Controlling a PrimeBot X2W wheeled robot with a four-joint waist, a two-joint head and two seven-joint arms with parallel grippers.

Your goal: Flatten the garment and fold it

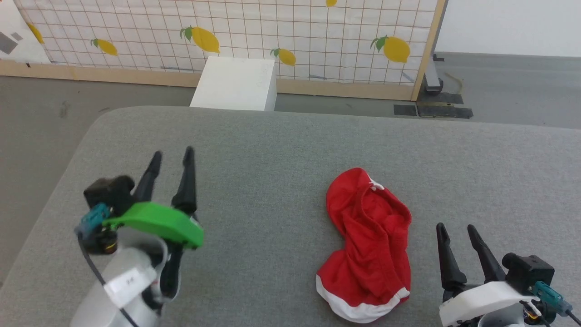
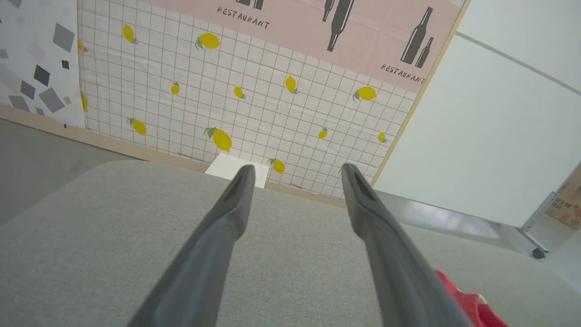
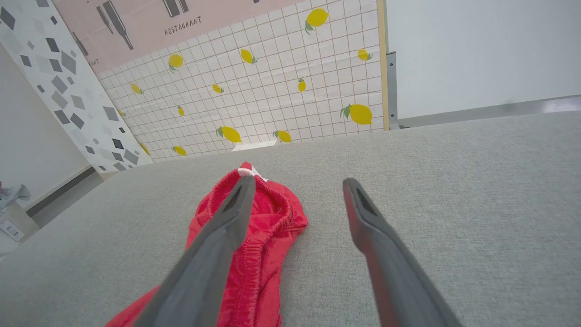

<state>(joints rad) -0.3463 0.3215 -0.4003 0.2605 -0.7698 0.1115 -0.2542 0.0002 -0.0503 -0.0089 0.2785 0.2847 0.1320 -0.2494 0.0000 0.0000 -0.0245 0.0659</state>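
The garment [image 1: 368, 245], bright red shorts with a white hem band, lies crumpled in a heap on the grey table [image 1: 272, 150], right of centre. Its gathered waistband and a small white tie face away from me. My left gripper [image 1: 172, 156] hovers open over bare table well to the garment's left, holding nothing. My right gripper [image 1: 455, 228] stands open just right of the garment, also holding nothing. The right wrist view has the garment [image 3: 263, 236] under and left of the left finger. In the left wrist view a red corner of the garment [image 2: 472, 306] peeks at the lower right.
A white box [image 1: 236, 84] stands on the floor just beyond the table's far edge. Behind it runs a lemon-print panel [image 1: 227, 32] with a wooden frame. Grey floor lies to the left of the table.
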